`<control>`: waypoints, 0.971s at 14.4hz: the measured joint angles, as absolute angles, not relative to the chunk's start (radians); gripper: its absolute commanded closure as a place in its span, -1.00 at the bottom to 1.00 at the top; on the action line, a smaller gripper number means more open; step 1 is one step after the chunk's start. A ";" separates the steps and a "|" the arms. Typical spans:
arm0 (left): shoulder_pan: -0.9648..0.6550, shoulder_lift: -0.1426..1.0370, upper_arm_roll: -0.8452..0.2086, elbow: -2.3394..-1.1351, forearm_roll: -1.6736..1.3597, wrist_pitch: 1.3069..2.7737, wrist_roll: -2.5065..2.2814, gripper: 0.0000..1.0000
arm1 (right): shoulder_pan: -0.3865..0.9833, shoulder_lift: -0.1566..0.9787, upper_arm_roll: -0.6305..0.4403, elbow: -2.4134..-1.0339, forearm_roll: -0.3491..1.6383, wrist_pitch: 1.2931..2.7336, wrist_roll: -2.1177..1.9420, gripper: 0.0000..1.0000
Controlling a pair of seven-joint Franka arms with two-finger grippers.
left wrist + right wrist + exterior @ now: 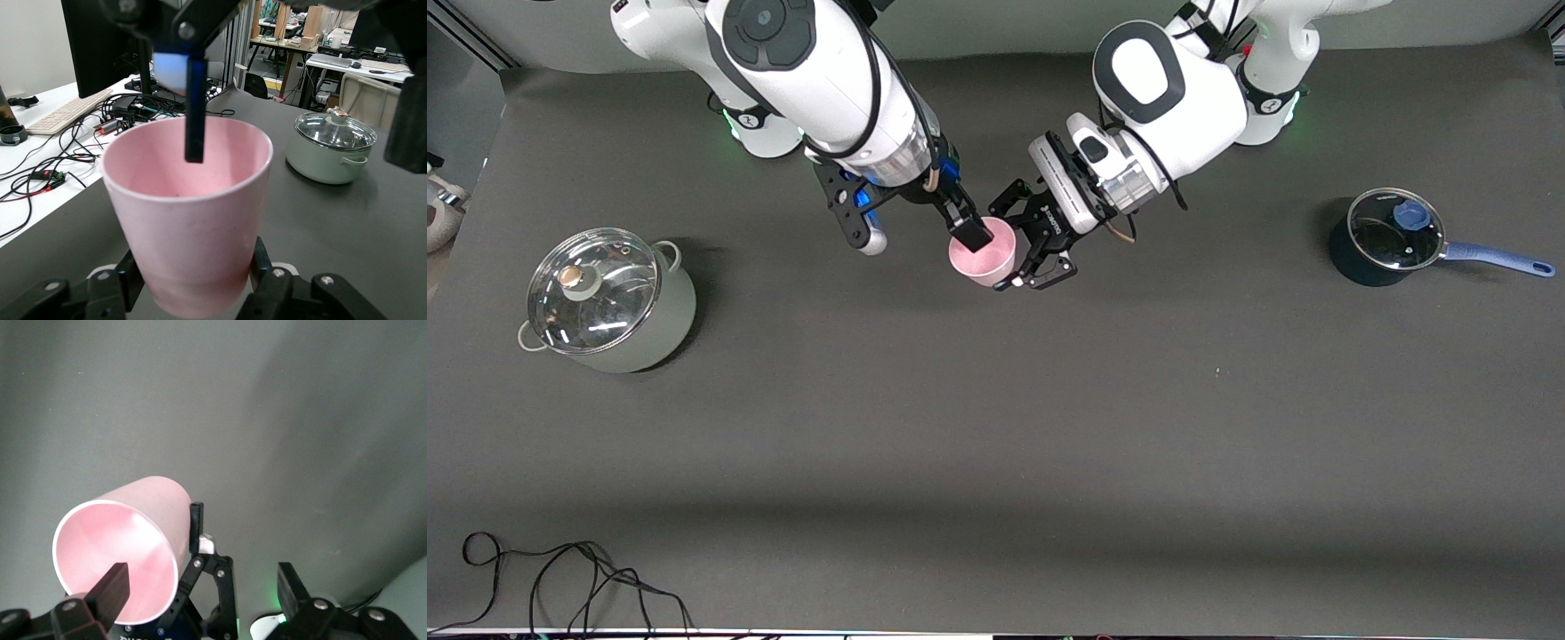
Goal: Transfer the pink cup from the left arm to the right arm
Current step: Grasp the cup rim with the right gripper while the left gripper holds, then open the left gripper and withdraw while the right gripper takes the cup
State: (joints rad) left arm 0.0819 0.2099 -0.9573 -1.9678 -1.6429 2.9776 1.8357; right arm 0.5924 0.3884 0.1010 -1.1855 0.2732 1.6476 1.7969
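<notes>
The pink cup (pixel 985 256) hangs in the air over the middle of the table, near the robots' bases, lying tilted with its mouth toward the right arm. My left gripper (pixel 1000 253) is shut on its lower part; the left wrist view shows the cup (pixel 190 220) squeezed between both fingers, with the left gripper (pixel 193 283) around its base. My right gripper (pixel 916 233) is open and straddles the rim: one finger (pixel 971 233) is inside the mouth, the other outside. In the right wrist view the cup (pixel 123 547) sits by one finger of my right gripper (pixel 203 587).
A pale green pot with a glass lid (pixel 609 298) stands toward the right arm's end and shows in the left wrist view (pixel 330 147). A dark blue saucepan with a lid (pixel 1392 236) stands toward the left arm's end. Black cables (pixel 560 578) lie at the table's front edge.
</notes>
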 measured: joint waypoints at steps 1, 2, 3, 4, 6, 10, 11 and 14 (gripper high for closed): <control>0.082 0.210 -0.957 -1.968 -1.643 2.978 1.835 0.25 | 0.592 0.391 0.100 -1.185 0.273 1.649 1.797 -0.44; 0.082 0.210 -0.957 -1.968 -1.643 2.978 1.835 0.25 | 0.592 0.395 0.099 -1.184 0.273 1.649 1.797 -0.04; 0.082 0.210 -0.957 -1.968 -1.643 2.978 1.835 0.24 | 0.592 0.399 0.099 -1.183 0.273 1.649 1.797 0.44; 0.082 0.210 -0.957 -1.968 -1.643 2.979 1.834 0.24 | 0.591 0.402 0.099 -1.183 0.273 1.650 1.797 0.93; 0.082 0.210 -0.957 -1.968 -1.643 2.984 1.833 0.24 | 0.591 0.406 0.099 -1.180 0.273 1.650 1.797 1.00; 0.081 0.210 -0.962 -1.968 -1.643 2.985 1.832 0.24 | 0.589 0.407 0.092 -1.172 0.273 1.664 1.797 1.00; 0.081 0.210 -0.962 -1.967 -1.643 2.987 1.832 0.24 | 0.588 0.408 0.092 -1.172 0.273 1.664 1.797 1.00; 0.081 0.210 -0.962 -1.967 -1.643 2.988 1.833 0.24 | 0.588 0.408 0.092 -1.171 0.273 1.664 1.797 1.00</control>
